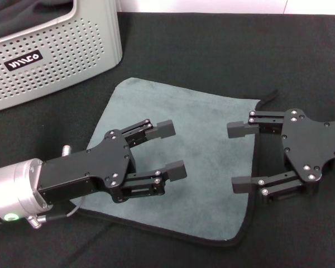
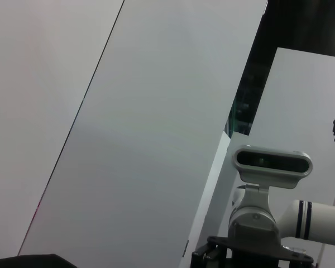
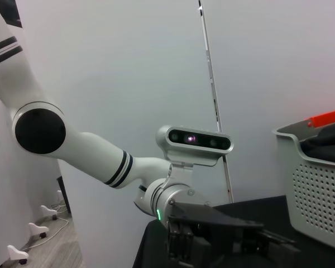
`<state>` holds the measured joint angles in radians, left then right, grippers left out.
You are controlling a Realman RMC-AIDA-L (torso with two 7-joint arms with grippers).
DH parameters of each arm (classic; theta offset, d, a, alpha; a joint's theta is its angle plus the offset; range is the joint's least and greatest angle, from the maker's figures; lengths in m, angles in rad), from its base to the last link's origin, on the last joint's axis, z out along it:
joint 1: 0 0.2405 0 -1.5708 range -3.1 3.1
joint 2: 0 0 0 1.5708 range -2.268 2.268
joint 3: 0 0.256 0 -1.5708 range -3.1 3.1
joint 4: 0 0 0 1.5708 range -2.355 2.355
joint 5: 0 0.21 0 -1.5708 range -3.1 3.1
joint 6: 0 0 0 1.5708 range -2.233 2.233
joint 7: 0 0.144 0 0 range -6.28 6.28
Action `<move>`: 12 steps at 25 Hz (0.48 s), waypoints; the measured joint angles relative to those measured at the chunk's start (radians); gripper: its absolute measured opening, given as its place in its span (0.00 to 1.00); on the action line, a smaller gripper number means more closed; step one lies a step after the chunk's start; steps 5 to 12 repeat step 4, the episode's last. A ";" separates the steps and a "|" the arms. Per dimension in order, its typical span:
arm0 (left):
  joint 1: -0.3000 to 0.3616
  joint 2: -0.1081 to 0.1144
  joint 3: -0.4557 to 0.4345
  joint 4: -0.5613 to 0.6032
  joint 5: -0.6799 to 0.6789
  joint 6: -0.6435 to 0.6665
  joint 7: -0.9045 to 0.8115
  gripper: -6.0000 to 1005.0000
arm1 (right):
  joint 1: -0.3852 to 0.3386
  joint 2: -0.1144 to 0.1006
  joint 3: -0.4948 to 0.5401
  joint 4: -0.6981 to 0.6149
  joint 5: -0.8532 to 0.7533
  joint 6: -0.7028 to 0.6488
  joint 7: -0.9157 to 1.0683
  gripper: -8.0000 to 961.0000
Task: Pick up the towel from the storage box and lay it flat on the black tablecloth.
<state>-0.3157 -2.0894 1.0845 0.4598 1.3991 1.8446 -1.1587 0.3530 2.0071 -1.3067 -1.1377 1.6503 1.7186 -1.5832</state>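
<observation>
Head view: towel (image 1: pixel 184 162) lies spread, grey-green side up, on the black tablecloth (image 1: pixel 212 50), outside the storage box (image 1: pixel 56 61), which sits at the far left w/ dark cloth inside. Towel looks nearly flat; its black-edged right side curls a bit, and a small tab sticks up at the far right corner, though whether that edge is folded under I can't quite tell.

Left gripper (image 1: pixel 170 149) hovers over the towel's middle-left, jaws wide, holding nothing. Right gripper (image 1: pixel 238 156) hovers at the towel's right edge, jaws also wide and empty, fingertips pointing inward toward the left one. The two face each other across the cloth's centre.

Key relation: the towel is directly below both grippers, long axis running roughly left-right betw. them. The wavy right edge is nearest the right gripper, so any last smoothing prob. falls to that arm.

Wrist views add little on the towel: left wrist view shows only walls and the right arm's wrist camera; right wrist view shows the left arm w/ its gripper (image 3: pixel 212 234) and a side of the box (image 3: pixel 318 190), no towel visible. Only the head view shows the cloth's lay.
</observation>
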 joint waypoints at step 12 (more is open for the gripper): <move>-0.001 -0.001 -0.003 -0.005 0.000 0.000 -0.004 0.87 | 0.006 0.001 0.000 0.010 0.000 -0.002 0.000 0.91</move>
